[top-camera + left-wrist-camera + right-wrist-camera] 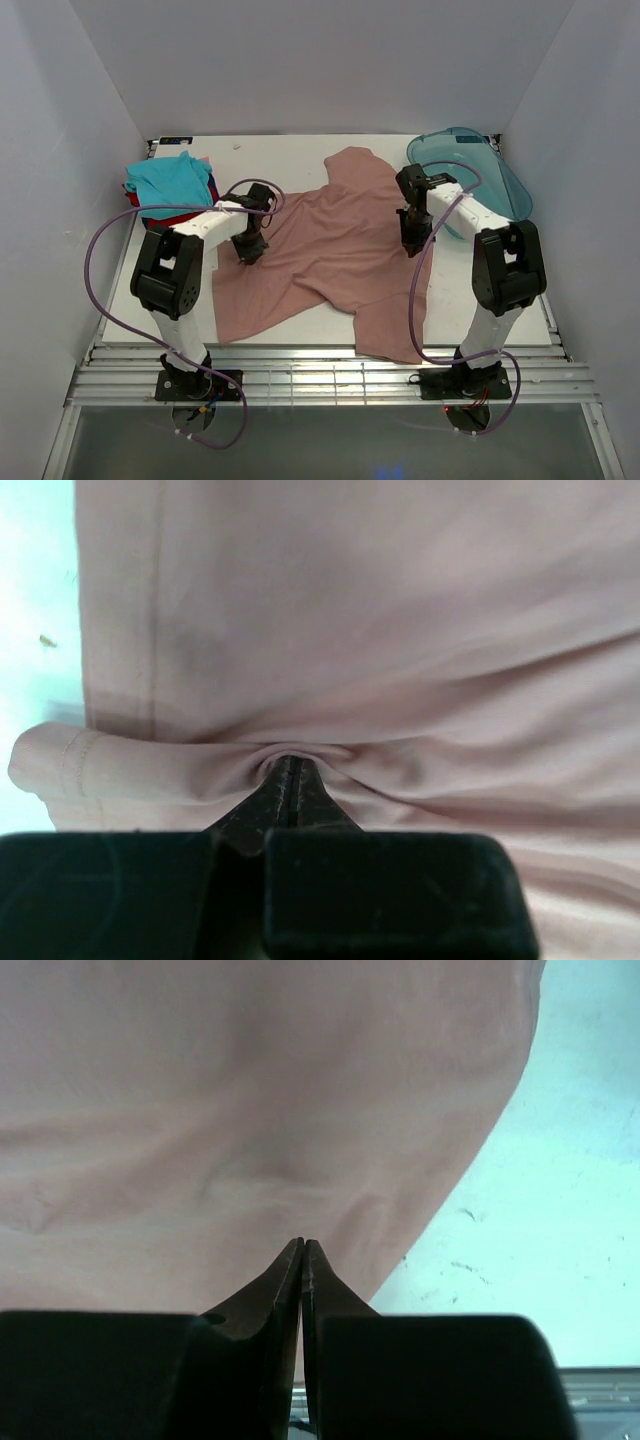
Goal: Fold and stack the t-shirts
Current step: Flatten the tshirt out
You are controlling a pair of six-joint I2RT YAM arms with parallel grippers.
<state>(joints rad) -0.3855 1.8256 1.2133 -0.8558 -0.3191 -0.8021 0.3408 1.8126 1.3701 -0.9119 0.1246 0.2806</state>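
Observation:
The dusty-pink t-shirt (pixel 330 245) lies spread and rumpled across the middle of the table. My left gripper (pixel 250 252) is shut on its left edge. In the left wrist view the pink cloth (pixel 380 630) puckers around the closed tips of that gripper (pixel 290 763), beside a hemmed fold (pixel 70 760). My right gripper (pixel 413 243) is shut just above the shirt's right side. In the right wrist view its tips (pixel 303 1244) meet above smooth pink cloth (pixel 230 1110). At the back left is a folded stack with the teal shirt (pixel 168 178) on top, then the dark-blue one (pixel 212 186) and the red one (pixel 172 216).
A translucent blue-green plastic tray (pixel 482 170) stands at the back right, close behind the right arm. Part of the pink shirt hangs to the table's front edge (pixel 390 350). White walls close in the table on three sides.

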